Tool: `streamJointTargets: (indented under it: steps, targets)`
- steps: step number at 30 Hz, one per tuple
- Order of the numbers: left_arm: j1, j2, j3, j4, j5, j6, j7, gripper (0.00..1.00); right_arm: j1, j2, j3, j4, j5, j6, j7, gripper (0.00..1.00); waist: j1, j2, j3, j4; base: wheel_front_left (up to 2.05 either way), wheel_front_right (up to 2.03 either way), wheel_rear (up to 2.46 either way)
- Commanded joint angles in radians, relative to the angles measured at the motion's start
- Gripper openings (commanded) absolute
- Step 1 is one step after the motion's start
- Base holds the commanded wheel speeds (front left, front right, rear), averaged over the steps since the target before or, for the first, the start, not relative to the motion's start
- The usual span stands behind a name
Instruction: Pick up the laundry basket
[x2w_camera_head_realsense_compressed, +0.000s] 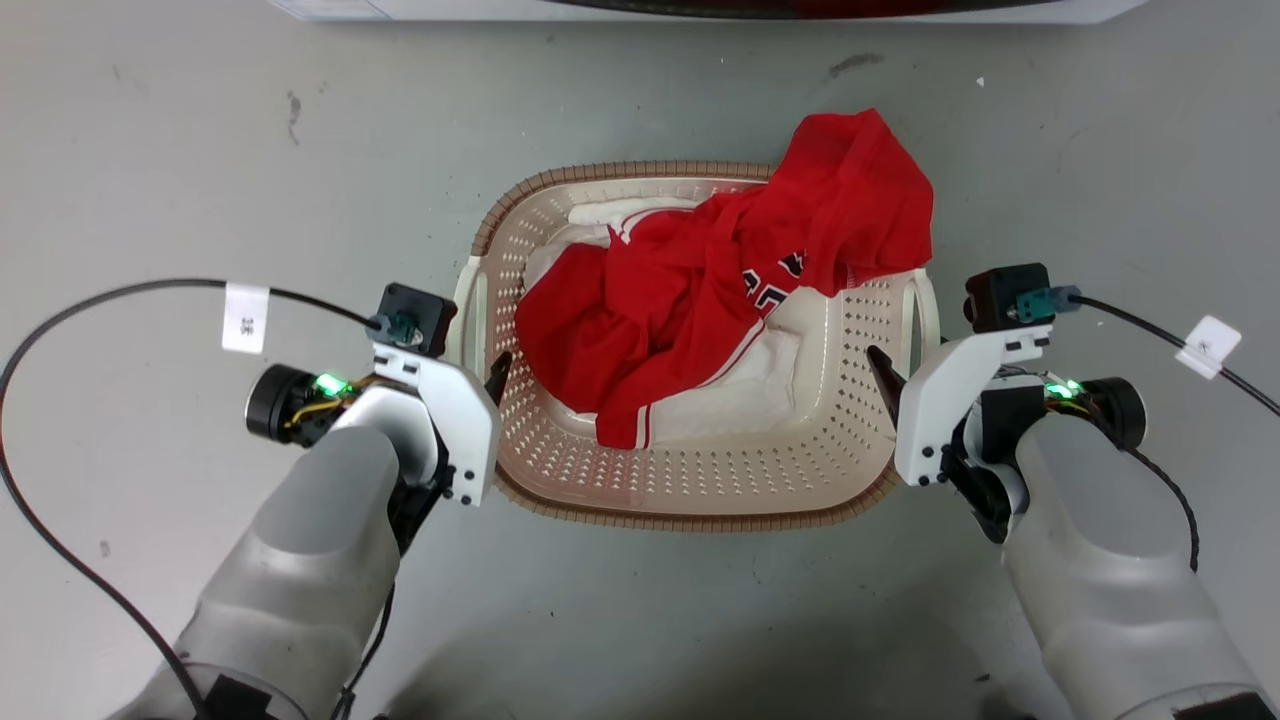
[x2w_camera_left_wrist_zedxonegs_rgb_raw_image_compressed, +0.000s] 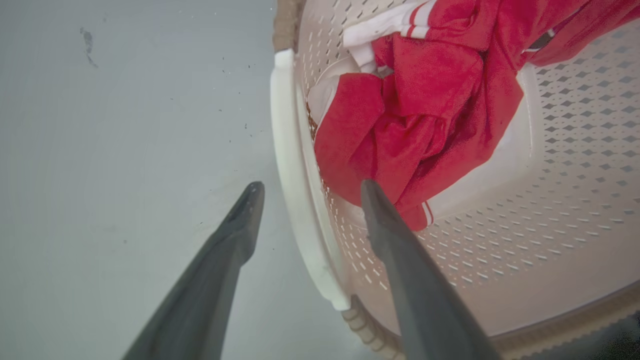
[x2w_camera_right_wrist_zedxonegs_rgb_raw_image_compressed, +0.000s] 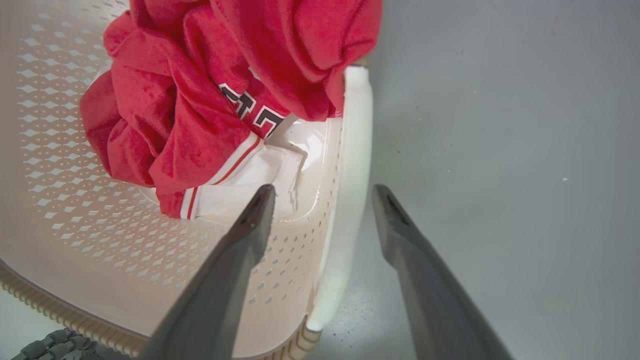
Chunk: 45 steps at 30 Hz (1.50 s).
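Laundry basket (x2w_camera_head_realsense_compressed: 700, 470): on the floor (x2w_camera_head_realsense_compressed: 200, 150) between both arms, red clothing (x2w_camera_head_realsense_compressed: 700, 290) inside.
Left pincer (x2w_camera_left_wrist_zedxonegs_rgb_raw_image_compressed: 311, 185): spread, straddling the white left handle (x2w_camera_left_wrist_zedxonegs_rgb_raw_image_compressed: 290, 165).
Right pincer (x2w_camera_right_wrist_zedxonegs_rgb_raw_image_compressed: 324, 187): spread astride the right handle (x2w_camera_right_wrist_zedxonegs_rgb_raw_image_compressed: 352, 150), likely for a level two-sided lift.

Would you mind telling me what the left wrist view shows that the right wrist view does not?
Left wrist view, not the right: the left gripper, open, its fingers straddling the left white handle. Right wrist view, not the left: the right gripper, open, straddling the right white handle, and black-and-white lettering on the red garment. Both: the laundry basket with its perforated wall, the red garment and the grey floor.
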Motion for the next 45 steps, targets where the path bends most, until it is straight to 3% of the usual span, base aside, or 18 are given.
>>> streamJointTargets:
  steps: [1, 10, 23, 24, 25, 26, 36, 45]
  targets:
    - [-0.027, 0.010, -0.023, -0.005, -0.018, -0.001, 0.008, 1.00, -0.027, -0.001, 0.008, 0.020, 0.005, 0.000, 0.005, 1.00, -0.0001, 0.0000, 0.015, 0.000, 0.00, 0.00, 0.00]
    - [-0.085, 0.044, -0.186, -0.017, -0.145, -0.001, 0.053, 1.00, -0.133, -0.001, 0.029, 0.159, -0.006, -0.001, -0.009, 1.00, -0.0001, 0.0000, 0.066, 0.003, 0.00, 0.00, 0.00]
    - [-0.151, 0.063, -0.343, 0.004, -0.259, -0.001, 0.067, 1.00, -0.222, -0.001, 0.054, 0.283, -0.001, -0.001, -0.040, 1.00, -0.0001, 0.0000, 0.109, 0.005, 0.00, 0.00, 0.00]
    - [-0.152, 0.060, -0.354, 0.001, -0.272, -0.001, 0.073, 0.55, -0.224, -0.001, 0.059, 0.288, 0.004, -0.001, -0.039, 1.00, -0.0001, 0.0000, 0.110, 0.005, 0.00, 0.00, 0.00]
    - [-0.154, 0.060, -0.363, -0.001, -0.284, -0.001, 0.076, 0.08, -0.226, -0.001, 0.066, 0.291, 0.008, -0.001, -0.037, 0.40, -0.0001, 0.0000, 0.111, 0.006, 0.00, 0.00, 0.00]
    - [-0.154, 0.060, -0.373, -0.006, -0.297, -0.001, 0.081, 0.00, -0.228, -0.001, 0.074, 0.294, 0.012, -0.001, -0.038, 0.00, -0.0001, 0.0000, 0.112, 0.007, 0.00, 0.00, 0.00]
    - [-0.159, 0.086, -0.466, -0.034, -0.407, -0.002, 0.097, 0.00, -0.242, -0.001, 0.098, 0.323, 0.027, 0.000, -0.047, 0.00, -0.0001, 0.0000, 0.099, 0.006, 0.00, 0.00, 0.00]
    - [-0.114, 0.119, -0.550, -0.072, -0.532, -0.002, 0.178, 0.00, -0.219, -0.002, 0.126, 0.348, 0.046, 0.000, 0.093, 0.00, -0.0001, 0.0000, -0.023, -0.012, 0.00, 0.00, 0.00]
